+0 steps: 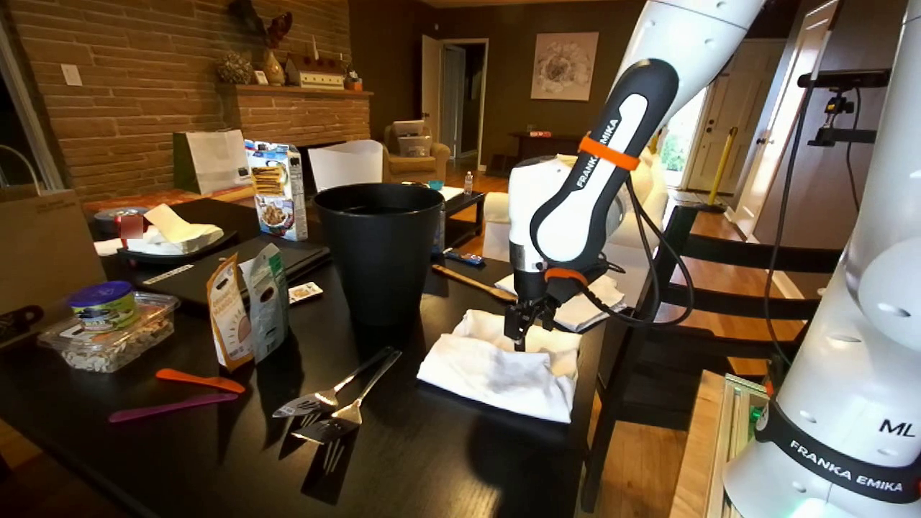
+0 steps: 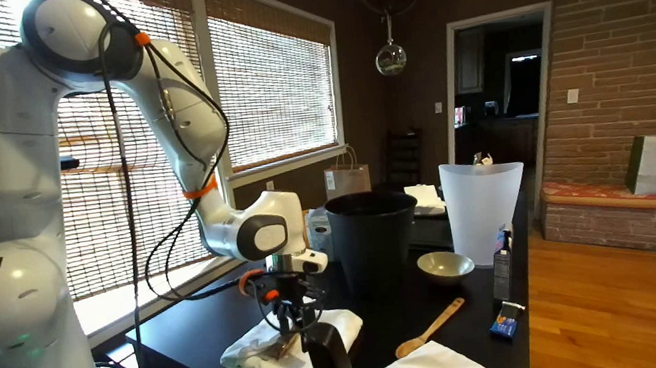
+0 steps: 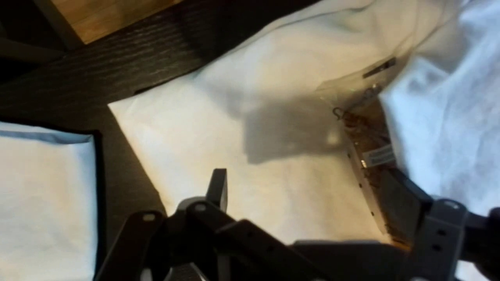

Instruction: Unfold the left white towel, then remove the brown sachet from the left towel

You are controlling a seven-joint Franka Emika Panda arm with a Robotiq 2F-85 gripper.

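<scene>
Left towel: white, softly wrinkled cloth at the right of the surface in an exterior view; part lies flat, part rises in a thick, rounded fold.
Brown sachet: crinkly see-through plastic with dark brown contents and a pale label strip; it lies on the left towel, against the fold, which overlaps its right edge in the wrist view.
Tool: black, angular, fingers spread wide over the left towel; one finger overlaps the brown sachet in the wrist view, though contact cannot be told.
Right towel: white, flat, square-cornered, just beside the left towel.
Wooden spoon: slim handle, oval head, near the right towel.
Bin: black, round, tapering, farther off than the left towel in both exterior views.
Metal utensils: glossy, slotted heads, left of the left towel in an exterior view.
</scene>
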